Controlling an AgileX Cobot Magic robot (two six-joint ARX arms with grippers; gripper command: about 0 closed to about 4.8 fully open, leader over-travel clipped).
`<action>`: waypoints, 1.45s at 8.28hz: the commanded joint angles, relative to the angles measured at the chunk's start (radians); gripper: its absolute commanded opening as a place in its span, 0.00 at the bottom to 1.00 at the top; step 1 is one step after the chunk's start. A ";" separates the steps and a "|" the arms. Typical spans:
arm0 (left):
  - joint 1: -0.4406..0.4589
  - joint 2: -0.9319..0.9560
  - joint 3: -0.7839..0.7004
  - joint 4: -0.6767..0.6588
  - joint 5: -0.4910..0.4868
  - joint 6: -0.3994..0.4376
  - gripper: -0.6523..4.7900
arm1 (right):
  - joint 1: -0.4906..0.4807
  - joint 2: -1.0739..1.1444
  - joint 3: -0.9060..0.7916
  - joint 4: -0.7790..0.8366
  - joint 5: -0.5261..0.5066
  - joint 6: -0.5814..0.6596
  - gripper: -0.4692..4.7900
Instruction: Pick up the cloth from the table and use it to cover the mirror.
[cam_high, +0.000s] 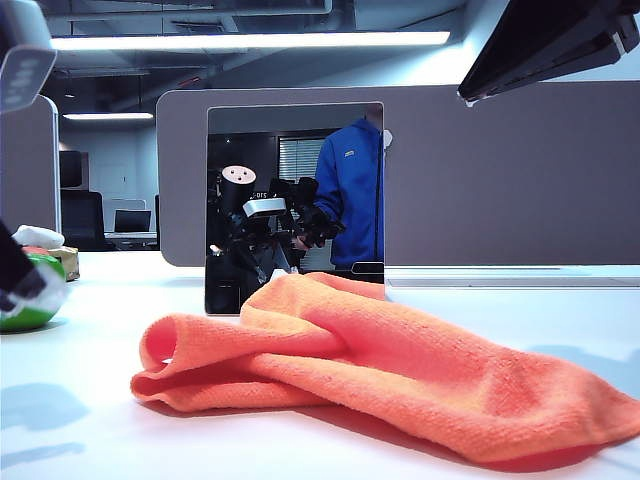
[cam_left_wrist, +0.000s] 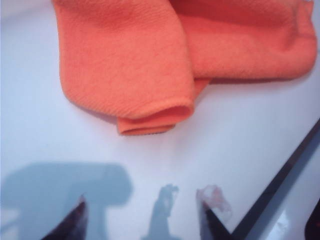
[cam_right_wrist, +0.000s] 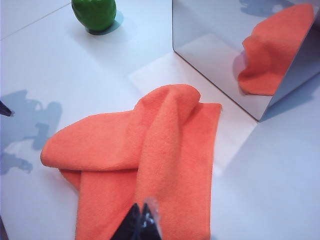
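Orange cloth (cam_high: 400, 365): crumpled on the white desk (cam_high: 100, 420), lower centre of the exterior frame, just in front of the upright mirror (cam_high: 295, 200). Green apple (cam_right_wrist: 94, 14): far left. Left gripper (cam_left_wrist: 145, 220): fingers spread apart over bare desk beside the cloth's folded corner. Right gripper (cam_right_wrist: 141, 225): fingers pressed together above the cloth.

left gripper (cam_left_wrist: 145, 215) (jaws apart), near cloth (cam_left_wrist: 150, 55)

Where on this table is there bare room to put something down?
Bare table lies beside the mirror, and between the apple and the orange cloth. Crowded: the cloth's far fold nearly meets the mirror's foot, and the right pincer, shut, hangs over it, the left, open, beside it.
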 joint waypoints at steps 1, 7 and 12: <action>-0.002 0.153 -0.022 0.267 0.019 0.096 0.65 | 0.000 0.000 0.005 0.017 0.000 -0.001 0.09; -0.002 0.401 -0.021 0.494 -0.026 0.124 0.65 | 0.000 0.025 0.004 0.050 0.000 -0.001 0.09; -0.001 0.525 -0.020 0.725 -0.268 0.122 0.62 | 0.000 0.069 0.004 0.066 -0.008 -0.001 0.09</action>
